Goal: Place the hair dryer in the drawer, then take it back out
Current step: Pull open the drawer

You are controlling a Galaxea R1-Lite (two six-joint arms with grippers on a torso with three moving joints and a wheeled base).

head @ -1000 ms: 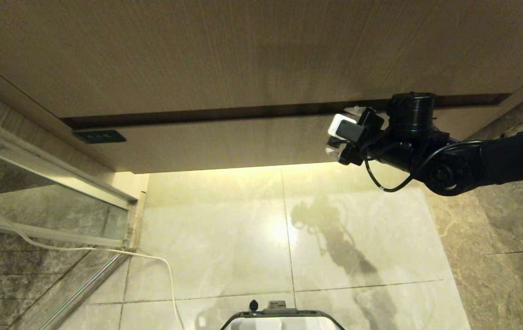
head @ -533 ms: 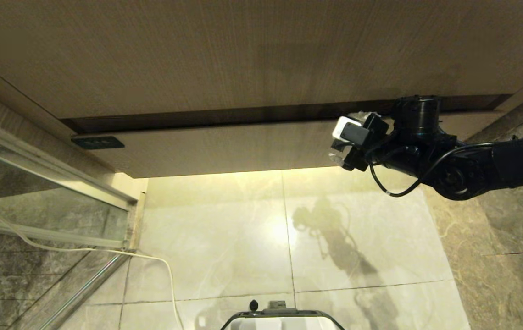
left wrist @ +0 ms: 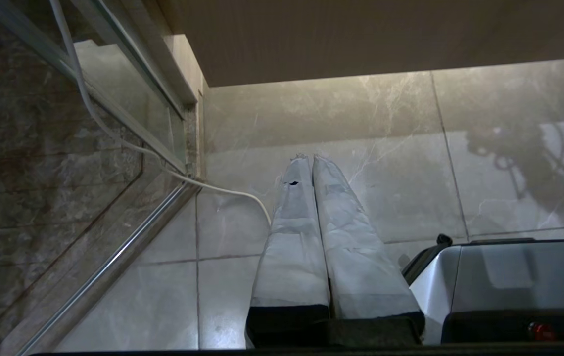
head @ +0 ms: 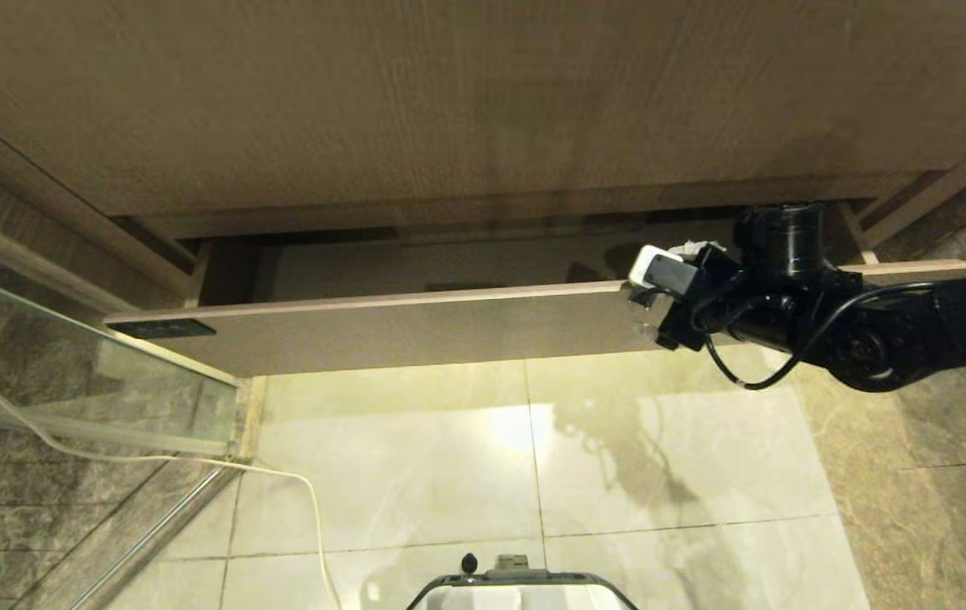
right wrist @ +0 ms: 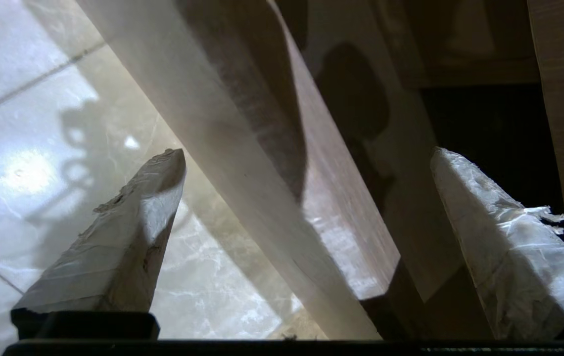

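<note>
The drawer (head: 415, 326), with its wood-grain front and small dark label (head: 161, 329), stands partly pulled out, and its shadowed inside (head: 449, 267) shows behind the front. My right gripper (head: 668, 292) is at the drawer's front, right of its middle, open. One finger is inside the drawer and the other in front of it. In the right wrist view the drawer's front board (right wrist: 272, 198) runs between the wide-apart fingers (right wrist: 128, 232) of the right gripper (right wrist: 306, 153). The hair dryer is out of view. My left gripper (left wrist: 306, 158) hangs shut over the floor, holding nothing.
A taller wood-grain panel (head: 449, 102) overhangs the drawer. A glass panel with a metal frame (head: 68, 381) stands at the left, and a white cord (head: 195, 462) trails across the tiled floor. A marble wall (head: 941, 474) closes the right. My base (head: 517, 589) is at the bottom.
The drawer has slid out toward me from its shut position, so its inside now shows. My right gripper came back with its front, still open.
</note>
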